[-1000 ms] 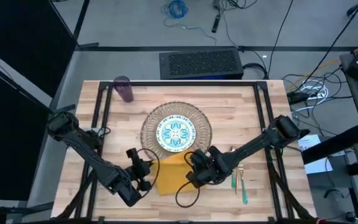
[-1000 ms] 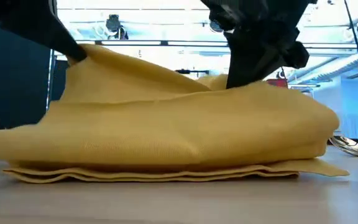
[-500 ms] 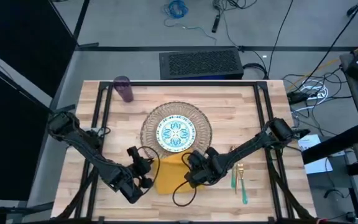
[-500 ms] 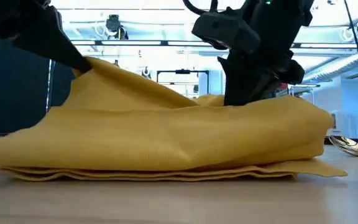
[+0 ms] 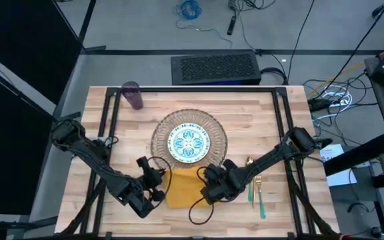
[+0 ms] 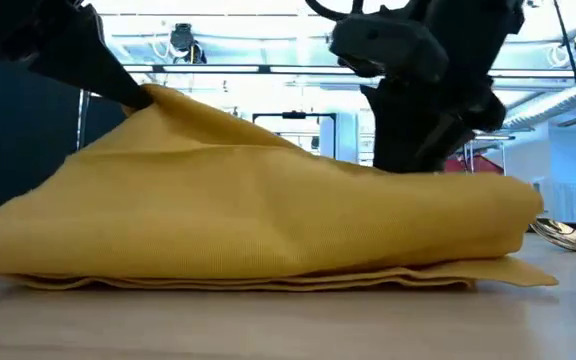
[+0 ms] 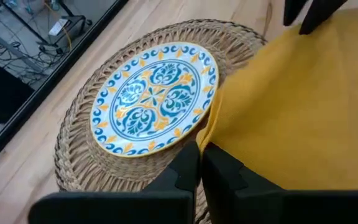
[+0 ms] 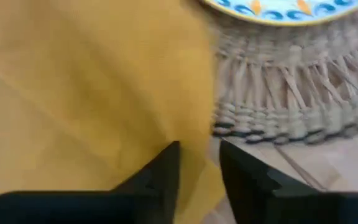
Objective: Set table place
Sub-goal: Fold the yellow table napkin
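My left hand is pinched tight on the far-left corner of the mustard-yellow cloth napkin, lifting that corner into a peak in the low view. My right hand sits at the napkin's opposite edge; its fingers stand narrowly apart with cloth in front of them, but I cannot tell whether they grip it. The napkin lies on the front middle of the light wooden plank desk, its far edge touching the fringe of the round woven straw mat. The small white plate with a teal pattern sits centred on that mat.

Under and in front of my right forearm lie the gold fork with a teal handle and the gold spoon with a teal handle, close to the desk's right frame rail. The purple cup stands well apart at the far-left corner, near the black frame. Bare planks lie open on the left and right sides of the mat and along the front edge.

In the low view the napkin fills nearly everything, hiding mat, plate and cup; only the spoon bowl peeks out at right. My right wrist view cuts off most of the plate.
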Controlling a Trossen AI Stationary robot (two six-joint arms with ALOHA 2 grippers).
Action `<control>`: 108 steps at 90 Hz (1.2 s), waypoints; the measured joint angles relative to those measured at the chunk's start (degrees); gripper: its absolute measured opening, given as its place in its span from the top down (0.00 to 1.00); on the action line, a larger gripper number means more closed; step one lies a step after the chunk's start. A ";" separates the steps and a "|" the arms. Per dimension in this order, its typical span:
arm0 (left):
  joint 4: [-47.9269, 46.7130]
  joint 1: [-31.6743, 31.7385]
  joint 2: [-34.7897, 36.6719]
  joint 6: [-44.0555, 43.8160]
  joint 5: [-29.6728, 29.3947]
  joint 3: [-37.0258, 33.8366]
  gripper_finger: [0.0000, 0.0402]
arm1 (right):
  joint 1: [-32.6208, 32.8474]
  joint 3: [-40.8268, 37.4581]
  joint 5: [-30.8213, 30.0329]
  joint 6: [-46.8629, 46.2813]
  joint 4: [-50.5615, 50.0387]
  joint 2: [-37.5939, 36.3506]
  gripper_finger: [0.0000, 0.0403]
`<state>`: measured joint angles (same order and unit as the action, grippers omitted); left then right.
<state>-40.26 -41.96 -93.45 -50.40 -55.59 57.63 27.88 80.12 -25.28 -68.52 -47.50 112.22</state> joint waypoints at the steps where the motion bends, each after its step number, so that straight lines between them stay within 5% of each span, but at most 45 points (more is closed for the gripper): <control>1: 0.04 0.04 0.00 0.03 0.00 0.00 1.00 | 0.11 0.00 -0.15 -0.26 -0.30 -0.15 0.65; 15: 0.98 0.53 -0.57 0.28 0.00 0.02 1.00 | 3.75 0.00 -6.14 -5.05 -3.22 -4.77 0.52; 31: 1.80 0.53 -1.68 0.31 1.02 0.02 1.00 | 11.70 0.09 -18.15 -12.59 -2.60 -11.18 0.49; 55: 4.92 1.47 -1.75 4.23 1.50 0.04 1.00 | 11.62 -13.60 -16.05 -20.75 12.03 -9.18 0.52; 73: 6.77 2.21 -1.77 4.81 3.08 0.04 1.00 | 6.71 -26.01 -9.37 -14.40 34.00 -14.93 0.51; 84: 6.95 2.43 -1.79 5.70 3.26 0.04 1.00 | 2.51 -31.14 -6.51 -7.99 38.75 -18.73 0.50; 108: 8.42 2.59 -1.79 5.77 4.69 0.04 1.00 | -12.83 -39.76 18.73 11.77 57.18 -19.21 0.50</control>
<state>-31.83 -39.38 -95.24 -44.64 -50.91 57.67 15.05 40.35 -6.55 -56.76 9.67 93.01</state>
